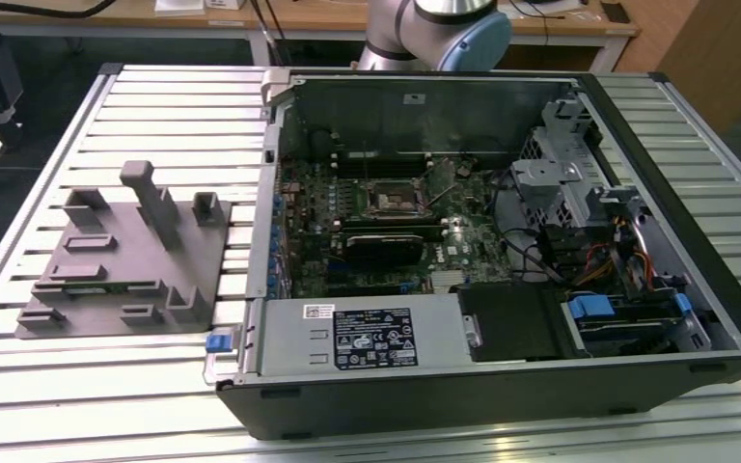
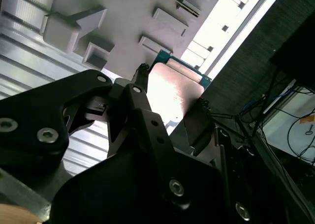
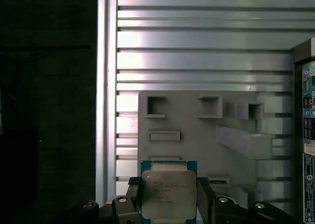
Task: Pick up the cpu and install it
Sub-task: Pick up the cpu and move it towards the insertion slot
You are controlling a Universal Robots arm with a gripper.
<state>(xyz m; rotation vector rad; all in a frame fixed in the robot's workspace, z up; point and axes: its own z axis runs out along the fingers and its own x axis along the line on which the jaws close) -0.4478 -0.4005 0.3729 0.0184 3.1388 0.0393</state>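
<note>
Exterior view. A slatted metal counter (image 1: 151, 376) carries a grey fixture (image 1: 120, 265) on the exterior view's left and an open computer case (image 1: 500, 400) on the exterior view's right. The two stand just beside each other. Inside the case lies the motherboard (image 1: 384, 241), with its black square socket (image 1: 390, 200) near the middle. The arm (image 1: 435, 29) rises behind the case's far wall.

Second wrist view. The black hand (image 2: 172, 98) is closed on the cpu (image 2: 172, 83). One of its fingers (image 2: 199, 123) presses on one edge of the chip, and the other presses on the opposite edge. The chip's pale metal top faces the camera, and a green rim shows along its far side. Beyond it lie the fixture (image 2: 128, 12) and the counter's (image 2: 29, 42) slats.

First wrist view. The cpu (image 3: 169, 192) sits square between the fingers (image 3: 205, 197) of the hand (image 3: 169, 202), gripped by two opposite sides with its silver top showing. Its print is too small to tell. The fixture (image 3: 197, 130), with its recesses and raised blocks, lies on the counter (image 3: 197, 61) behind the chip. An edge of the case (image 3: 307, 111) shows beside it.
</note>
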